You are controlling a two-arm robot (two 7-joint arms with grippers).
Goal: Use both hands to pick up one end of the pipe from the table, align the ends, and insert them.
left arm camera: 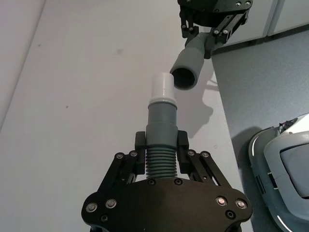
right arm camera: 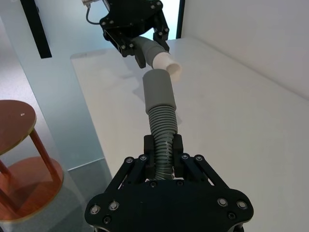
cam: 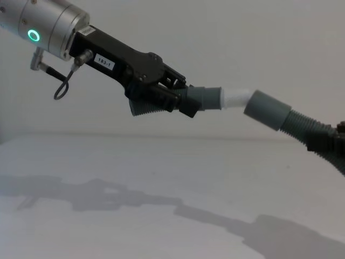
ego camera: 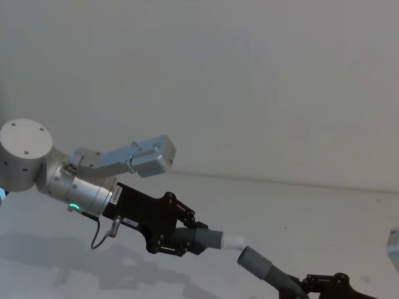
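Left gripper (left arm camera: 161, 144) looms large in its own wrist view, black fingers (left arm camera: 140, 142) clamped on the ribs of the first pipe piece (left arm camera: 160, 164), just behind its narrow grey cuff (left arm camera: 161, 121). Out of that cuff pokes the white tube tip (left arm camera: 162, 87), pointing away toward the other arm.

Over there, the right gripper (right arm camera: 164, 147) has the same sort of grasp. Its jaws are squeezed onto the ribs of the second pipe piece (right arm camera: 162, 123), with the wide socket cuff (right arm camera: 158, 92) standing out in front.

And look how near the two ends are! From the chest view the tip sits right at the socket's mouth. The left arm comes down from the upper left and the second piece rises from the right edge, so the two pieces make a shallow bend rather than one straight line.

From the left wrist view the dark mouth of the socket lies just beside the tip, a little off to one side. The tip is outside, not in. Whether the rims touch, I cannot tell.

Both pieces hang in the air, well above the white table (cam: 108, 162), where their shadows (cam: 108, 197) fall. Behind the left gripper, the silver wrist (cam: 54, 21) shows its green ring light (cam: 33, 35), and a thin black cable (cam: 60, 86) loops beneath it.
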